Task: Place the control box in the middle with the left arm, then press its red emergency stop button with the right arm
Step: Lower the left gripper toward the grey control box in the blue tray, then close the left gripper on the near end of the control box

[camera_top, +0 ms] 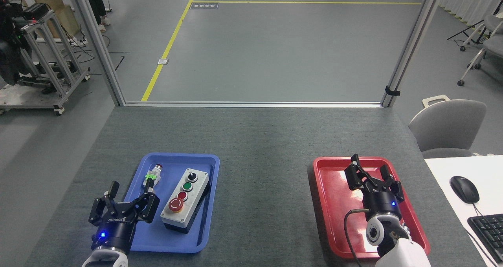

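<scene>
The control box (184, 201) lies in the blue tray (173, 241) at the near left of the table (267, 141), lengthwise along the tray's right half and slightly slanted. Its buttons run in one row: black knob (191, 176) at the far end, then green button (187, 186), small red button (182, 196), and the emergency stop (175, 205) at the near end. A small green-and-silver switch part (153, 176) lies in the same tray, left of the box and apart from it.

The left gripper (127, 204) hangs at the tray's near left edge, claws spread wide and empty, its right fingers just beside the box's near left corner; whether they touch cannot be told. The right gripper (371, 172) is over the red tray (328, 192) at the near right, claws also spread wide and holding nothing, a dark cable (347, 224) looping by its wrist.

The middle (265, 204) of the table, between the two trays, is dark-grey fabric. Off to the far right sit a mouse (464, 189) and keyboard (487, 229) on a white desk
</scene>
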Controlling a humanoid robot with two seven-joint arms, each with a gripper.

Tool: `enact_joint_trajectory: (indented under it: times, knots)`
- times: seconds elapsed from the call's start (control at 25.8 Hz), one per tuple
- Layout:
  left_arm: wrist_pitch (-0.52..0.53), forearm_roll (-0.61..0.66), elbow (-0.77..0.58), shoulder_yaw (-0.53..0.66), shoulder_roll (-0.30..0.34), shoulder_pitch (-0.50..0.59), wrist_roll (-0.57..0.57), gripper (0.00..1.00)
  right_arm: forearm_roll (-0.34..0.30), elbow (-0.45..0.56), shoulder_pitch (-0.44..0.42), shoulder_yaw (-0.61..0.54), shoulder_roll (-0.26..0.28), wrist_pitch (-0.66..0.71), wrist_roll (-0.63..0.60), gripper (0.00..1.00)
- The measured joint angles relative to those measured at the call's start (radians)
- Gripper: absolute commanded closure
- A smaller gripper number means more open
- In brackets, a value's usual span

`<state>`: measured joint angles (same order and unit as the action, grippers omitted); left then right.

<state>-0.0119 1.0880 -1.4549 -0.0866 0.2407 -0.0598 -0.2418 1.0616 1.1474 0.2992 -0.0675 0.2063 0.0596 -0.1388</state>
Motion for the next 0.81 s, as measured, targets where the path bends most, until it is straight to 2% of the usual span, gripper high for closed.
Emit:
enact_joint_trajectory:
  times: [0.43, 0.58, 0.7, 0.81]
  knots:
    - [0.000, -0.009, -0.008, 0.003, -0.005, 0.014, 0.004, 0.01, 0.001, 0.000, 0.000, 0.000, 0.004, -0.001, 0.004, 0.00]
    - [0.038, -0.018, -0.038, -0.003, -0.008, 0.046, 0.002, 0.01, 0.001, 0.000, 0.001, 0.000, 0.004, -0.001, 0.004, 0.00]
    - [0.058, 0.007, -0.052, -0.030, -0.009, 0.068, -0.001, 0.01, 0.001, 0.000, 0.001, 0.000, 0.005, -0.001, 0.004, 0.00]
    - [0.051, 0.085, -0.054, -0.076, -0.015, 0.076, -0.002, 0.01, 0.001, 0.000, 0.002, 0.000, 0.005, -0.001, 0.004, 0.00]
